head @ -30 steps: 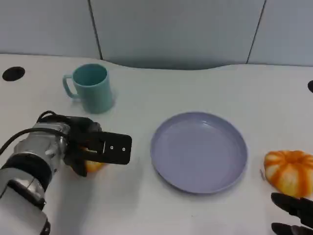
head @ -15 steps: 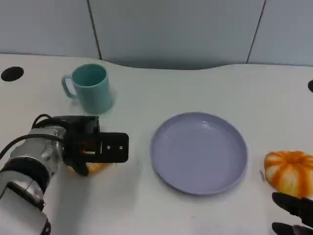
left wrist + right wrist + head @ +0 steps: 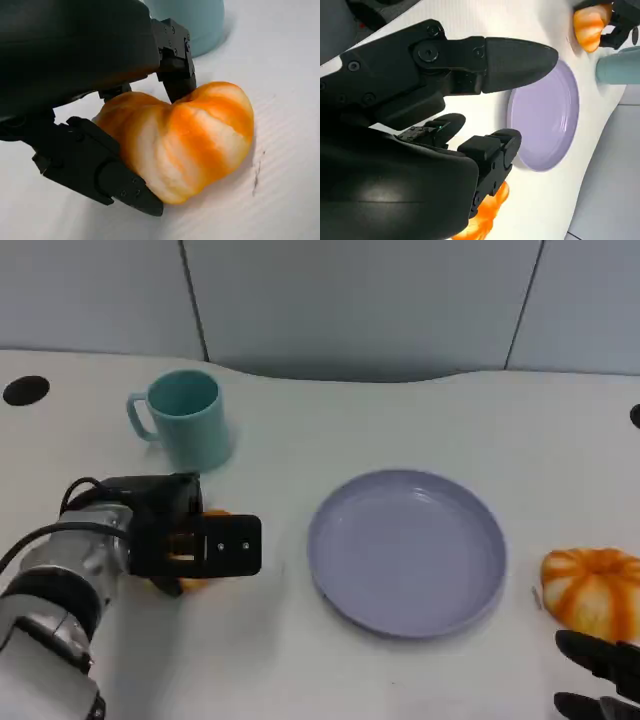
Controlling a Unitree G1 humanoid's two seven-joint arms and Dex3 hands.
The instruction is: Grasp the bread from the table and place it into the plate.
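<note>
The bread [image 3: 190,140] is an orange and white striped bun lying on the white table. My left hand [image 3: 190,538] grips it: black fingers [image 3: 95,170] press against it from both sides. In the head view the hand covers most of the bread [image 3: 193,583], which sits left of the lilac plate [image 3: 405,552]. The plate has nothing on it. My right hand [image 3: 600,680] rests at the lower right with its fingers [image 3: 510,55] apart, holding nothing. The right wrist view looks across the plate [image 3: 545,120] to the gripped bread [image 3: 590,25].
A teal mug [image 3: 185,420] stands behind my left hand, close to the bread. A second orange striped bun [image 3: 592,592] lies right of the plate, just behind my right hand. Two dark holes mark the table's far left and far right edges.
My left hand has shifted slightly to the left and closed around the bread. The plate, the mug and my right hand have not moved.
</note>
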